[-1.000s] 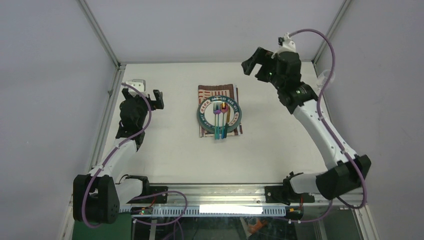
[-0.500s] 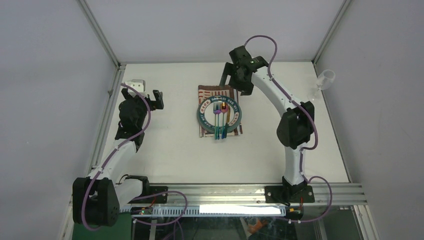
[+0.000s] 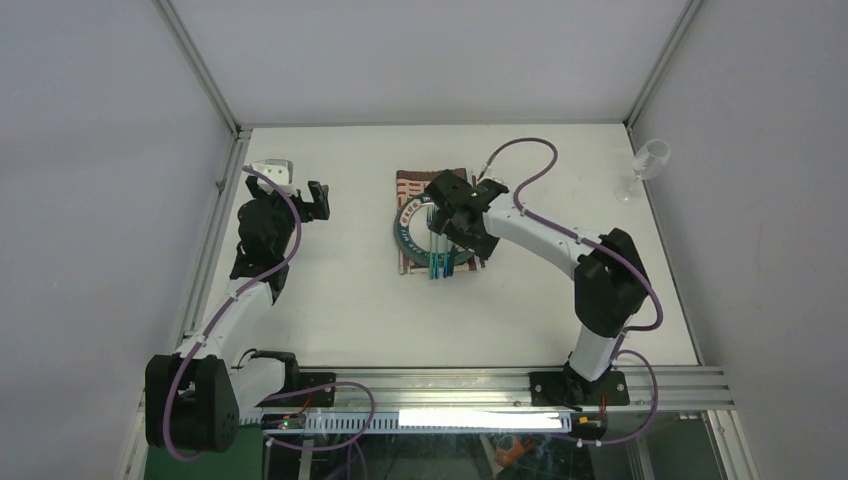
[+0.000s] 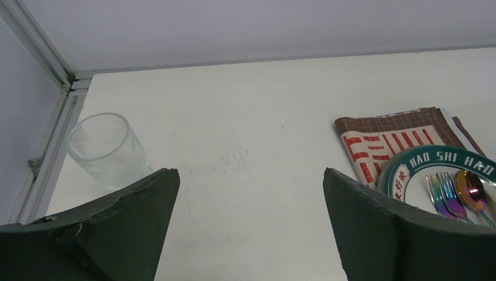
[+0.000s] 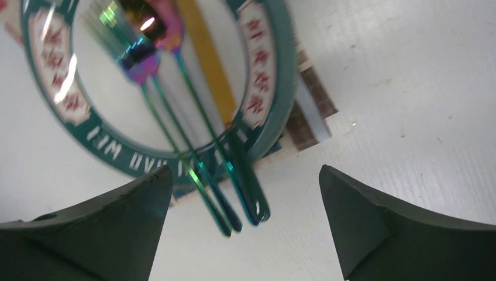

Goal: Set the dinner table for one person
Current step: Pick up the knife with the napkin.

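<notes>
The white dinner table (image 3: 350,300) carries a striped placemat (image 3: 408,182) with a green-rimmed plate (image 3: 402,232) on it. Several iridescent utensils (image 3: 438,266) lie across the plate, their teal handles reaching over its near rim. My right gripper (image 3: 447,240) is open and hovers over the plate. In the right wrist view the handles (image 5: 234,199) lie between its fingers (image 5: 134,205), and the gripper (image 5: 244,175) holds nothing. My left gripper (image 3: 318,198) is open and empty, left of the placemat. In its own view (image 4: 250,172) it faces bare table (image 4: 251,105).
A clear ribbed tumbler (image 4: 108,149) stands by the left frame rail (image 4: 55,146). A wine glass (image 3: 648,160) stands at the table's far right edge. The left wrist view also shows the placemat (image 4: 380,137) and the plate (image 4: 421,161) at its right.
My right arm has swung from high at the far right down to the middle, over the plate and utensils. The left arm has not moved.
</notes>
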Tool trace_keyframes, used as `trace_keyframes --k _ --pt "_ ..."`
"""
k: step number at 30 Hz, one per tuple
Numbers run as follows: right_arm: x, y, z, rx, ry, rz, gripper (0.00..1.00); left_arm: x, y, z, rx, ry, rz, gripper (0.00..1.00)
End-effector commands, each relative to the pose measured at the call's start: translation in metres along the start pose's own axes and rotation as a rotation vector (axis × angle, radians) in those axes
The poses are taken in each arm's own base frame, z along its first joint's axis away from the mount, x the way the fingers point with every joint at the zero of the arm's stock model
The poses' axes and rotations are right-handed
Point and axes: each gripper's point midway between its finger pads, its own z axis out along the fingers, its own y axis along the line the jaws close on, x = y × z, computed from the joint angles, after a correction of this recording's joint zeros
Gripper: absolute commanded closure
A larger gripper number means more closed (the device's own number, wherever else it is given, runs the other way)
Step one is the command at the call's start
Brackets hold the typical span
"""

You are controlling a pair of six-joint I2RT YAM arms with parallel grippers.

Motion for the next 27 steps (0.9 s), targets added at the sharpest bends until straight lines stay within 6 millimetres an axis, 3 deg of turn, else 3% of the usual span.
trace_keyframes --k 1,4,6,7,9,13,17,21,27 --pt "-0.014 -0.022 0.006 0.071 -0.06 0.282 0.0 -0.019 -0.002 0.0 0.014 -0.065 0.013 0.01" --pt "-0.017 -0.034 -0.007 0.147 -0.162 0.368 0.0 -0.02 0.0 -0.001 0.006 -0.058 0.024 0.01" --pt "-0.018 -0.02 -0.003 0.095 -0.06 0.364 0.0 -0.019 -0.001 -0.001 0.009 -0.053 0.025 0.01" --pt "-0.013 -0.007 -0.002 0.034 0.006 0.306 0.0 -0.019 -0.002 -0.001 0.013 -0.054 0.026 0.01" --pt "-0.015 0.009 -0.009 -0.005 -0.045 0.202 0.0 -0.018 -0.004 -0.001 0.025 -0.05 0.025 0.01" --pt "-0.028 0.014 -0.049 0.185 -0.371 -0.026 0.0 -0.018 -0.005 -0.001 0.033 -0.05 0.026 0.01" --pt "-0.026 0.026 -0.043 0.231 -0.407 -0.182 0.0 -0.012 -0.008 0.001 0.052 -0.034 0.031 0.01" --pt "-0.036 0.017 -0.039 0.31 -0.514 -0.347 0.0 -0.012 -0.009 0.0 0.062 -0.037 0.047 0.02" --pt "-0.047 -0.026 -0.057 0.293 -0.532 -0.182 0.0 -0.008 -0.01 0.004 0.067 -0.018 0.052 0.02"
